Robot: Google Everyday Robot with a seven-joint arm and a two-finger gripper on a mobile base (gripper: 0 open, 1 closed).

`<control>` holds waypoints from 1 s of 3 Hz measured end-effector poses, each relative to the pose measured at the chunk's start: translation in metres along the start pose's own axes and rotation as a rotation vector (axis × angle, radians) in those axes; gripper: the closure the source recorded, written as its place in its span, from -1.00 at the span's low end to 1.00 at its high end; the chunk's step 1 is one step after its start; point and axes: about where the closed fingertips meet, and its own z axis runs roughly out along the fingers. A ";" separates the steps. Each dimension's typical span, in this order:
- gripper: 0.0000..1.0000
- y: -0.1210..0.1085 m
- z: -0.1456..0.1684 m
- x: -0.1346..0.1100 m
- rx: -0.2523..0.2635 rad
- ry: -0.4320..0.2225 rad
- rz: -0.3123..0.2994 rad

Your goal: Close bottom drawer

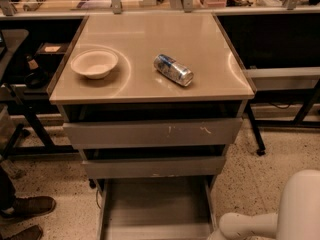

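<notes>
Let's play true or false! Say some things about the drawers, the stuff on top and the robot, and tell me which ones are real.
1. The bottom drawer is pulled out. True.
2. The can stands upright. False: it lies on its side on the cabinet top.
3. In the picture, the bowl sits to the left of the can. True.
4. The end effector is pressing on the bottom drawer's front. False: the end effector is out of view; only the robot's white arm shows, at the lower right.
5. The bowl is inside the top drawer. False: it rests on the cabinet top.
</notes>
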 end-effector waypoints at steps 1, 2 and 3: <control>1.00 -0.002 0.008 -0.002 0.003 -0.008 0.019; 1.00 -0.022 0.023 -0.020 0.033 -0.075 0.039; 1.00 -0.030 0.026 -0.027 0.044 -0.096 0.040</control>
